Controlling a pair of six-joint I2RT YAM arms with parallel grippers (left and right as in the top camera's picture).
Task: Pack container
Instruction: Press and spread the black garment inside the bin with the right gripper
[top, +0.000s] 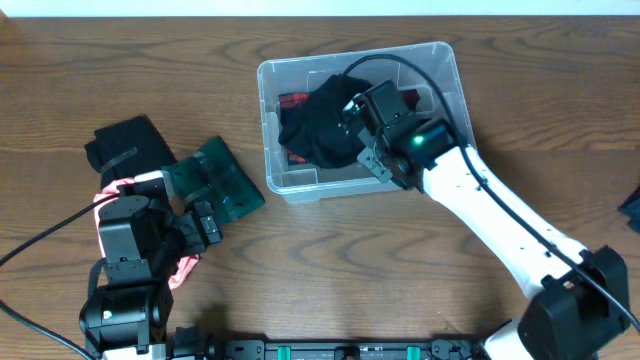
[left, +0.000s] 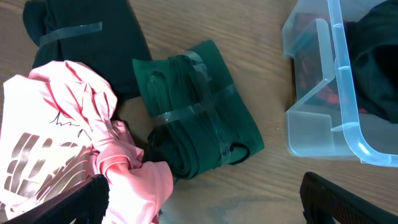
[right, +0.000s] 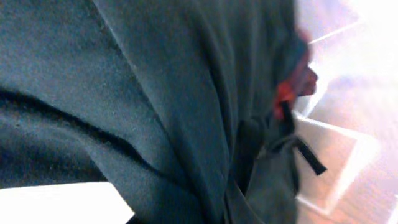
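The clear container (top: 440, 62) stands at the back centre of the table and holds a bunched black garment (top: 315, 125) over a red item (top: 293, 100). My right gripper (top: 358, 128) is inside the container, pressed into the black garment. The right wrist view is filled with that dark cloth (right: 155, 93), which hides the fingers. My left gripper (left: 205, 208) is open wide, well above the table, with a pink garment (left: 62, 143) below its left finger. A green taped bundle (left: 196, 112) lies just ahead of it. The container's corner also shows in the left wrist view (left: 323, 118).
A black taped bundle (top: 125, 145) lies at the far left behind the pink garment (top: 112, 192) and the green bundle (top: 215, 180). A dark blue object (top: 632, 210) shows at the right edge. The right arm slants from the front right to the container.
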